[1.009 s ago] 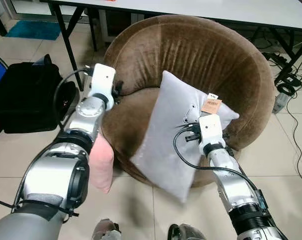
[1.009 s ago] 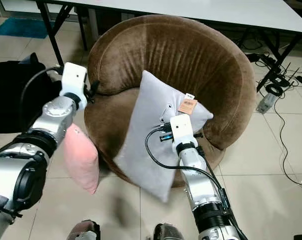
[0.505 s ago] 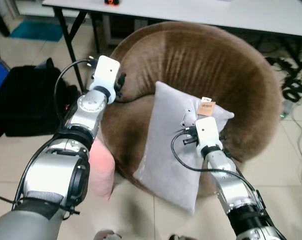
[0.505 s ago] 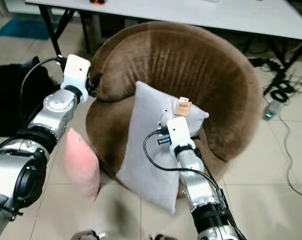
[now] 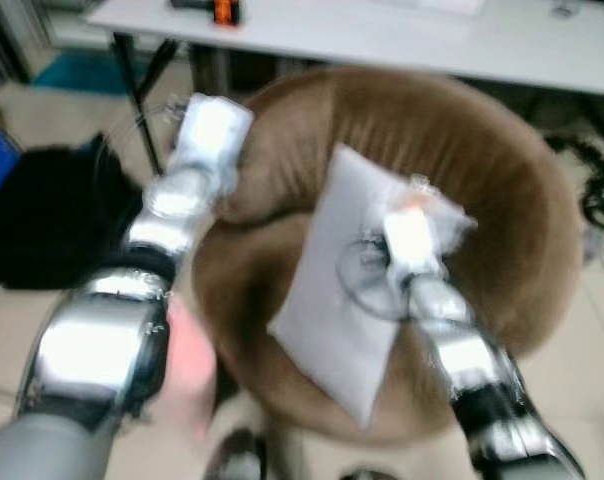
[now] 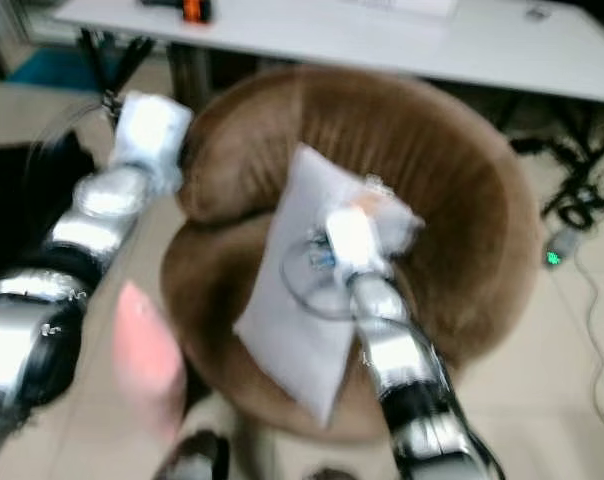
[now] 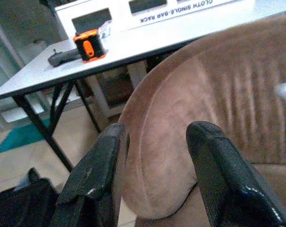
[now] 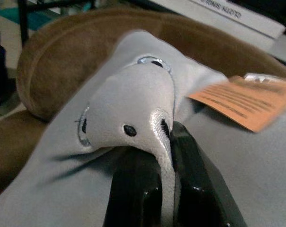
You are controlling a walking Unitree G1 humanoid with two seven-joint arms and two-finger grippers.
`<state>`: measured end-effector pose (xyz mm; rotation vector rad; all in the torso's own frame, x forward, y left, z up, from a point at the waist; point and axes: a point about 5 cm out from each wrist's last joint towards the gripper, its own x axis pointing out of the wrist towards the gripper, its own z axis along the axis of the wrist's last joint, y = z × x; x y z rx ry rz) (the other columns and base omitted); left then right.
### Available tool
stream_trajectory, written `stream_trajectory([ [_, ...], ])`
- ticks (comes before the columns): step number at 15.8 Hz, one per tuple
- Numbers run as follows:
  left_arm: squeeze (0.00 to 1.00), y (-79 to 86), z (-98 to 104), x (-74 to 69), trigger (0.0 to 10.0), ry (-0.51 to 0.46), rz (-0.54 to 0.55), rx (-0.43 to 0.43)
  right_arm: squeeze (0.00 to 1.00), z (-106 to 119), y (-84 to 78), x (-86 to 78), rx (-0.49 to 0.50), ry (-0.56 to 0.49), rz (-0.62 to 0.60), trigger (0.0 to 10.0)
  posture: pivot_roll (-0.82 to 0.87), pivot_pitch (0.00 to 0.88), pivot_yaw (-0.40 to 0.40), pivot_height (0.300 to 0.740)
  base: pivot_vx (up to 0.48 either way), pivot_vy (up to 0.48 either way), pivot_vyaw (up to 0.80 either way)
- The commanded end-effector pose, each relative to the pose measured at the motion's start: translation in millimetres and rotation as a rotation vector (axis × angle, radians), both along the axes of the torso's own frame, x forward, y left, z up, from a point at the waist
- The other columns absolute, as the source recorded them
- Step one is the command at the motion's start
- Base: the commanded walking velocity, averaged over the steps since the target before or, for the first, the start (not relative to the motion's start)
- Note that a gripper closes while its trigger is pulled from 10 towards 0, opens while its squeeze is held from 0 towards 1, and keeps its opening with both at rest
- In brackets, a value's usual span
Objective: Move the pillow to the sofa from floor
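Note:
A grey pillow (image 5: 342, 290) with an orange tag (image 8: 242, 101) lies tilted on the seat of the round brown sofa chair (image 5: 502, 170). My right gripper (image 8: 164, 142) is shut on a pinched fold of this pillow near its tagged upper corner. In the blurred head view the right wrist (image 5: 410, 235) sits over the pillow's top. My left gripper (image 7: 157, 137) is open and empty, level with the sofa's left rim. A pink pillow (image 5: 187, 365) stands on the floor by the sofa's left side, partly behind my left arm (image 5: 102, 340).
A white table (image 5: 382, 35) stands right behind the sofa, with an orange and black tape measure (image 7: 88, 45) on it and black legs (image 7: 43, 127) near the sofa's left rim. A black bag (image 5: 42, 220) lies on the floor at the left. Cables (image 5: 602, 190) run along the floor at the right.
The whole view has shifted and blurred, so the camera is moving. The grey pillow's lower corner hung past the seat's front edge; it now lies over the seat.

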<state>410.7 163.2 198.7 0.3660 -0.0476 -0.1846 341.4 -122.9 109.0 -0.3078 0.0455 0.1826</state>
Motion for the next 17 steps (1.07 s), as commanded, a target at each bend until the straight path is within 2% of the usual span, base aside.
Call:
stream_trajectory([
  [1,0.00,-20.2,-0.2,0.4,10.0,0.002,-0.062,0.001,0.00,5.4,-18.8,9.9,-0.018,0.002,-0.049,10.0,0.02,0.119,-0.072,0.740,0.000,0.000,0.00],
  [3,0.00,-25.2,0.6,0.1,10.0,-0.006,-0.084,0.004,0.00,24.9,-40.4,39.1,-0.088,0.029,-0.102,10.0,0.03,0.119,-0.072,0.740,0.000,0.000,0.00],
  [5,0.00,-25.4,2.0,-0.2,10.0,-0.014,-0.097,0.001,0.00,31.5,-50.9,48.5,-0.098,0.073,-0.148,10.0,0.05,0.121,-0.078,0.740,0.000,0.000,0.00],
  [8,0.00,-20.3,3.2,-0.8,10.0,-0.026,-0.091,-0.001,0.00,32.0,-54.6,53.5,-0.134,0.125,-0.179,10.0,0.08,0.133,-0.082,0.740,0.000,0.000,0.00],
  [10,0.00,-13.4,3.3,-1.9,10.0,-0.037,-0.079,0.003,0.00,19.4,-51.9,50.4,-0.146,0.183,-0.185,10.0,0.12,0.155,-0.085,0.740,0.000,0.000,0.00],
  [11,0.00,-12.3,3.6,-2.3,10.0,-0.041,-0.081,0.005,0.00,13.8,-52.1,48.3,-0.146,0.208,-0.186,0.0,0.13,0.164,-0.085,0.740,0.000,0.000,0.00],
  [17,0.00,-4.6,5.0,-8.1,10.0,-0.081,-0.086,0.024,0.00,-9.1,-56.3,37.9,-0.276,0.321,-0.165,0.0,0.22,0.233,-0.092,0.740,0.000,0.000,0.00],
])
